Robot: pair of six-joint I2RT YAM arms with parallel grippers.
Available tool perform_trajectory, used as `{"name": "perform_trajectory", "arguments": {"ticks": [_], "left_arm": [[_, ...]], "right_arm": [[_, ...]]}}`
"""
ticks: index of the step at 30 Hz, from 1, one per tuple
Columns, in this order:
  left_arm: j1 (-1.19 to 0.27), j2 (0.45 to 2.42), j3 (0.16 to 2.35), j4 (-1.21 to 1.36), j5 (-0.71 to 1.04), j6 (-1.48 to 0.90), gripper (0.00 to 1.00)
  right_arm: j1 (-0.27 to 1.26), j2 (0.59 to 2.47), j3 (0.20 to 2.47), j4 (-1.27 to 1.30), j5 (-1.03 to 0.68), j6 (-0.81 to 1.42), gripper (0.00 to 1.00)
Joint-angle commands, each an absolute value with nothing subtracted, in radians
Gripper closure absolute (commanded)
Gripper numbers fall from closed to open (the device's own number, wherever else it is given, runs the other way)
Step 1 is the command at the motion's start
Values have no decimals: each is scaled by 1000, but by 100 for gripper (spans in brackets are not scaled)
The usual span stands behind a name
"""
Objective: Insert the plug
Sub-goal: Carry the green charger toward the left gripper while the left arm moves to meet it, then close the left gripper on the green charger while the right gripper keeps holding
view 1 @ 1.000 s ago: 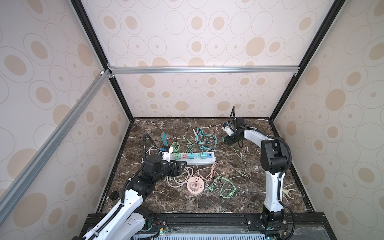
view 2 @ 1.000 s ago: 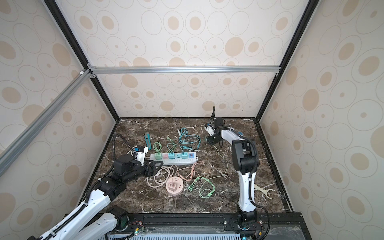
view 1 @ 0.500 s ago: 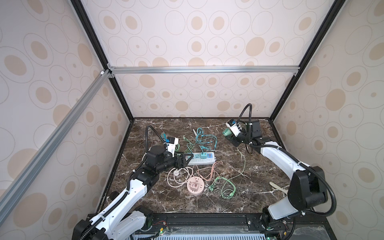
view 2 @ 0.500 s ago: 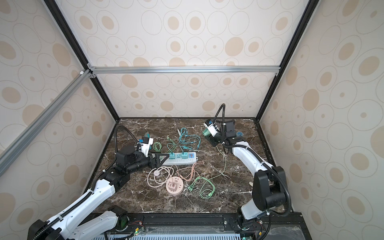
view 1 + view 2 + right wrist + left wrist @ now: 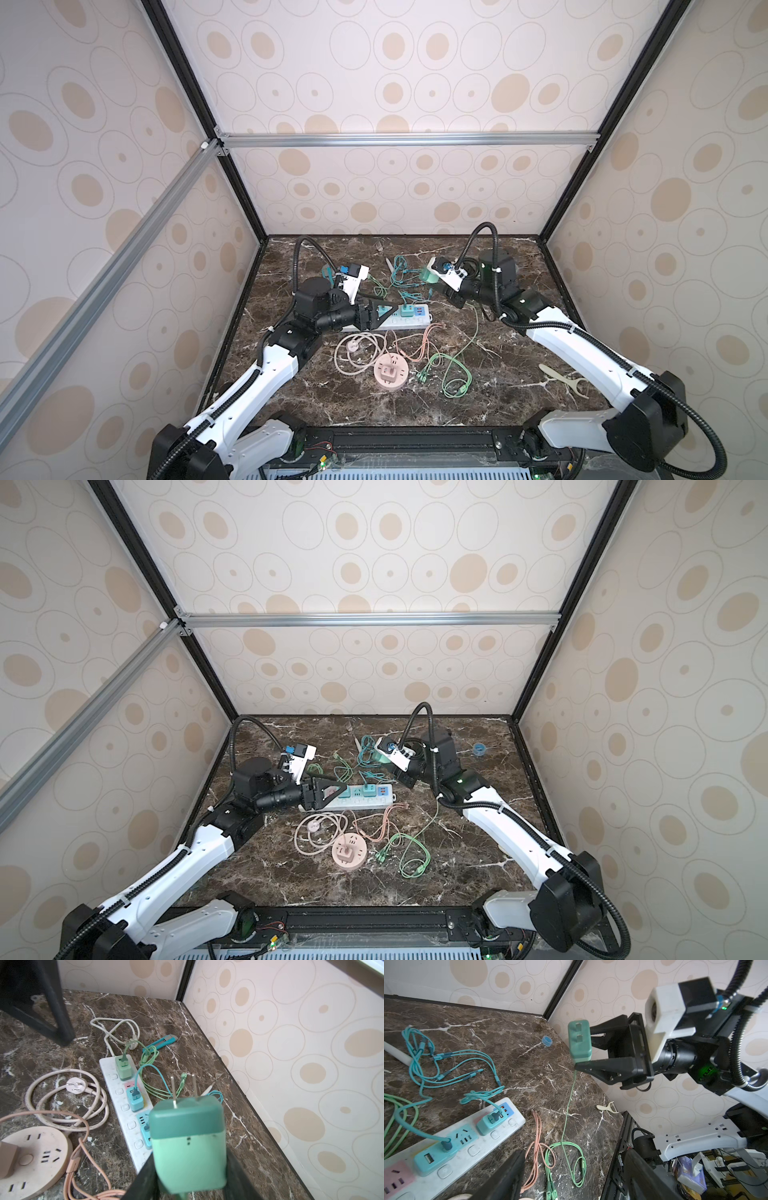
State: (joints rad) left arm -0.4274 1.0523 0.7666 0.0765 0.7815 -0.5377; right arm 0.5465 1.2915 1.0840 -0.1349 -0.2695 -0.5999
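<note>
Am pinching green charger plug point(image 5: 187, 1142) in right pincer point(image 5: 583, 1048), aloft beyond power strip point(image 5: 475, 1147) USB end; prongs pointing along strip, not down; left pincer point(image 5: 380, 312) hanging spread over opposite end

We see a dark brown marble tabletop point(image 5: 507, 399) veined in white. A white power strip point(image 5: 409, 321) lies across its middle. Nearer the front edge sit a round pink socket hub point(image 5: 397, 380), a coiled cream power cord point(image 5: 75, 1087), a salmon cable point(image 5: 537, 1128) and loops of light green cable point(image 5: 564, 1143). Behind the strip, teal cables point(image 5: 414, 1064) tangle beside a white stick point(image 5: 396, 1052). A teal utility knife point(image 5: 160, 1042) lies just beyond the strip's left end. A small blue ring point(image 5: 547, 1040) and a cream peeler point(image 5: 563, 379) rest well apart, toward the right edge.
</note>
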Motion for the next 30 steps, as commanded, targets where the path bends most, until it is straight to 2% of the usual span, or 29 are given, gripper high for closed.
{"name": "perform_trajectory", "arguments": {"ticks": [1, 8, 18, 23, 30], "left_arm": [[-435, 1068, 836, 98, 841, -528, 25], [-445, 1104, 871, 92, 833, -526, 27], [-449, 1144, 890, 83, 819, -539, 38], [-449, 1146, 892, 85, 825, -542, 46], [-449, 1151, 885, 80, 827, -543, 63]], "right_arm": [[604, 1267, 1075, -131, -223, -664, 68], [705, 1255, 1092, -147, -170, -717, 68], [809, 1268, 1114, -167, -113, -774, 68], [849, 1294, 1129, -176, -61, -808, 69], [880, 1319, 1138, -151, -3, -829, 70]]}}
